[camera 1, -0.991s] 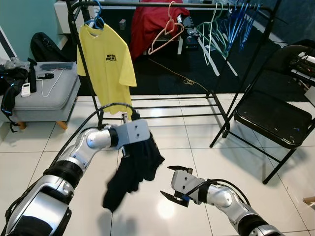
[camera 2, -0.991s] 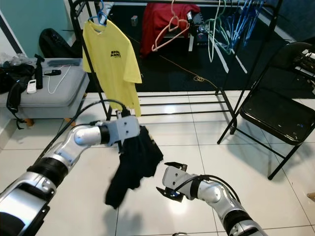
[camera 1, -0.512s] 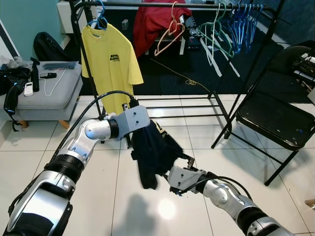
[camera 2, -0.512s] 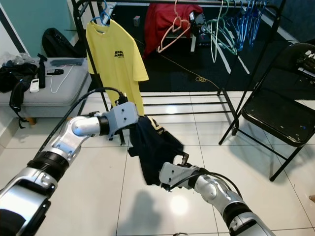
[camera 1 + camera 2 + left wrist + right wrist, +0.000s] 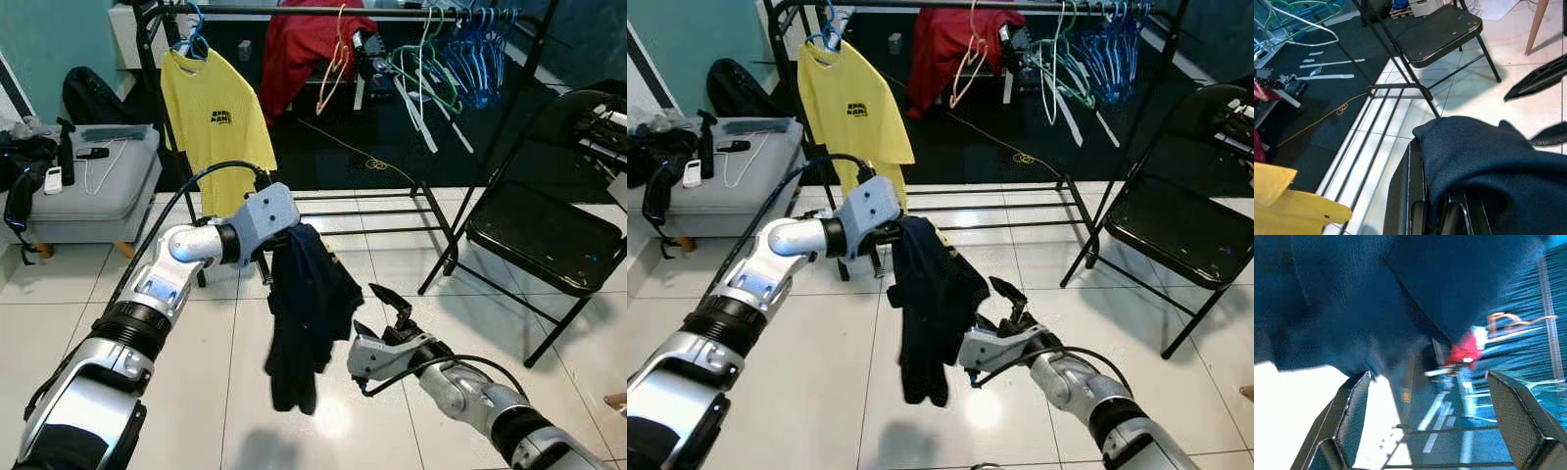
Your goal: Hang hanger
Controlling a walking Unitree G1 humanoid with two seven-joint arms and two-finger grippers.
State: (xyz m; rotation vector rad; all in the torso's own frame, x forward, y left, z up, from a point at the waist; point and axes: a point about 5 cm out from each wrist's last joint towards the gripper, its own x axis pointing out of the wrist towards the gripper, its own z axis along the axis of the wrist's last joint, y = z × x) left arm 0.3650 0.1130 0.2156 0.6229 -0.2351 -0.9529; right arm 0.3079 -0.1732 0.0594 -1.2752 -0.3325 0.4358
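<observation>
From the head views, we see our left gripper (image 5: 277, 241) clenched on the top of a dark garment (image 5: 306, 323), which now hangs straight down in front of the clothes rack (image 5: 343, 10). Half a second ago the cloth was bunched out toward our right arm, whose gripper was pressed into its lower folds. Now the right gripper (image 5: 1011, 311) has backed off and stands just beside the cloth with its fingers spread, holding nothing. We judge the hanging is not yet done: the garment is well below the rail, where the yellow shirt (image 5: 217, 129) already hangs and spare hangers (image 5: 426, 69) crowd the far end. We cannot make out any hanger inside the dark garment, as the folds cover whatever the left gripper pinches.

In the left wrist view, the dark garment (image 5: 1498, 166) drapes over the gripper's fingers, hiding the grip point. The black folding chair (image 5: 1442, 29) and the rack's lower bars lie beyond.

The right wrist view is blurred. The two open fingers (image 5: 1352, 416) frame a gap, with the dark garment (image 5: 1352, 298) close ahead and red cloth (image 5: 1466, 345) smeared behind.
</observation>
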